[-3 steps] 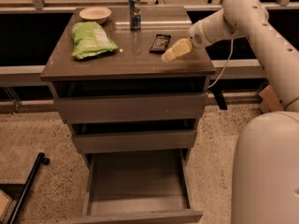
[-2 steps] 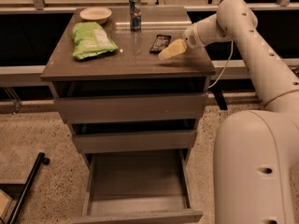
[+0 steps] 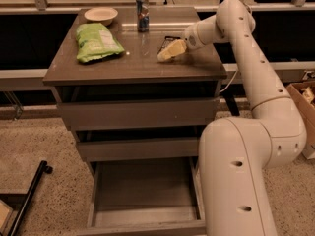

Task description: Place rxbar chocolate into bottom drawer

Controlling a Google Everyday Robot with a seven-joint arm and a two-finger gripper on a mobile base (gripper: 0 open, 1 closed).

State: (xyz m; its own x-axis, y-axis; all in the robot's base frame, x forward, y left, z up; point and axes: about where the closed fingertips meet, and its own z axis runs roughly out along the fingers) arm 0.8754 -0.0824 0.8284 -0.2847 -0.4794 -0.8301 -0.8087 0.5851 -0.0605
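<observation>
The rxbar chocolate (image 3: pixel 167 39) lies on the cabinet top right of centre; only the upper left part of it shows behind my gripper. My gripper (image 3: pixel 168 52) is low over the bar, pointing down and left, at or just above the cabinet top. The bottom drawer (image 3: pixel 145 188) is pulled out towards the camera, and its grey floor is bare. I cannot tell whether the gripper touches the bar.
A green chip bag (image 3: pixel 96 42) lies on the left of the cabinet top (image 3: pixel 133 65), a tall slim can (image 3: pixel 142 14) and a pale bowl (image 3: pixel 101 15) at the back. The two upper drawers are shut. A cardboard box (image 3: pixel 302 107) stands right, a black bar (image 3: pixel 27 198) lies on the floor left.
The arm has swung in and the gripper has moved down and left over the rxbar, which now is mostly covered. Nothing else moved.
</observation>
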